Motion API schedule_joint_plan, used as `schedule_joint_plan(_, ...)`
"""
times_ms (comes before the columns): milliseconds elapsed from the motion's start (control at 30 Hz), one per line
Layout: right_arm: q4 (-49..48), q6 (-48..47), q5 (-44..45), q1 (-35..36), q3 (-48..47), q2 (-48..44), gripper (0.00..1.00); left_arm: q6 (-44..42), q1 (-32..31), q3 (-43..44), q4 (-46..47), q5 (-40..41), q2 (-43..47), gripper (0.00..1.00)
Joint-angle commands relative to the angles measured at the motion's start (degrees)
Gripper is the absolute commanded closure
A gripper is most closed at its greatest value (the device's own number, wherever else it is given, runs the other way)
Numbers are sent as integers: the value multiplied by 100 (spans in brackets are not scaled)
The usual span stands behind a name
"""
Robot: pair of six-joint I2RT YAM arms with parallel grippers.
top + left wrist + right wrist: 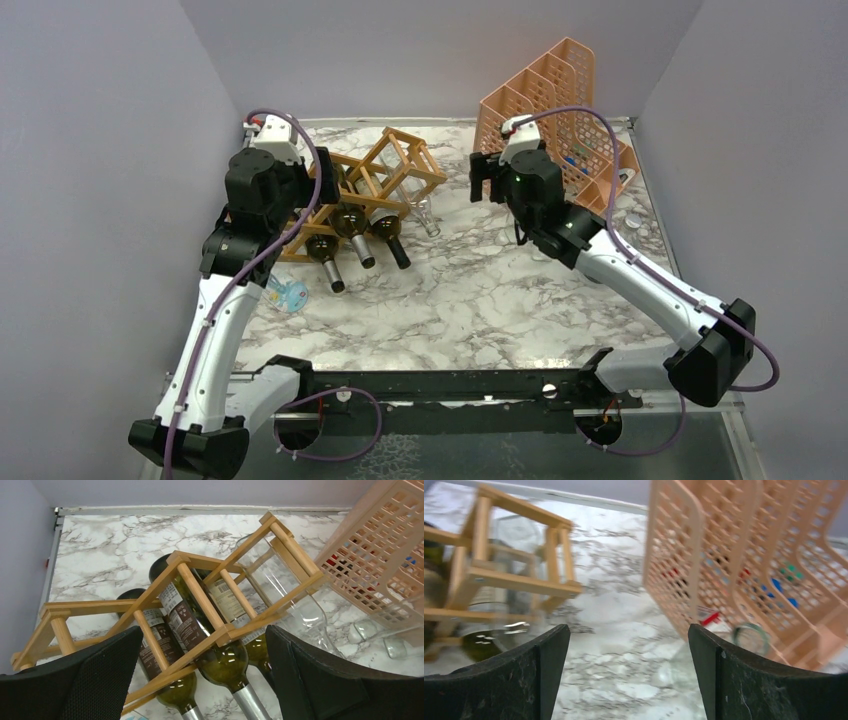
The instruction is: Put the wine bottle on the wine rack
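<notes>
1. Left claw (325, 185): spread wide, nothing between its fingers (80, 680). It hangs above the rack (405, 150), over the rack's end farthest from the holder (555, 100). In the left wrist view the rack (192, 587) and its bottles fill the gap between the fingers.

2. Right claw (485, 178): spread wide, nothing between its fingers (744, 680). It sits just beside the rack on the holder side, apart from the rack, and faces it. In the right wrist view the rack (519, 582) shows on one side of the gap and the holder (724, 555) on the other.

3. Rack: rests on the bench (480, 290) toward the back wall, its stick cells tilted on their corners.

4. Clear bottle (420, 205): lies in the rack's cell nearest the holder, its neck projecting from the rack toward the arm bases. The left wrist view shows its body (290, 600) inside that cell.

5. Green bottles (352, 228): three lie in the rack's adjoining cells, side by side, with their necks, two silver-capped and one black-capped, projecting from the rack toward the arm bases. Labels are visible between the sticks (220, 660).

6. Holder: peach mesh, leaning, near the rack's clear-bottle end and not touching it.

7. Small blue item (290, 295): lies on the bench just off the rack's side nearest the left arm's base.
</notes>
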State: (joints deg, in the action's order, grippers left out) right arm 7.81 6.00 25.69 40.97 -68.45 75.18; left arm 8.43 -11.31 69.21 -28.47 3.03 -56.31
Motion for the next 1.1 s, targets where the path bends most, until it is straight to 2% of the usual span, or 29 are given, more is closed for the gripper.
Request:
schedule_joint_plan(0,825,-164,1128,-393,-143,-231,10,-142,32,-129,152,-622,324,1)
schedule_joint_plan(233,809,-40,705,-1022,-115,-218,17,-135,32,-341,437,-1239,650,1)
schedule_joint_plan(400,769,180,670,-1173,-166,96,33,-82,32,-341,450,-1371,670,1)
schedule_joint_plan(733,631,390,717,-1312,-132,501,52,-20,31,-327,452,-1588,701,1)
schedule_joint_plan(933,449,268,613,-1315,82,388,76,115,28,-372,561,-1935,616,1)
schedule_joint_plan(1000,475,237,537,-1317,95,287,87,133,31,-415,659,-2298,587,1)
schedule_joint_plan(1067,419,196,356,-1316,161,90,91,211,28,-502,878,-2868,570,1)
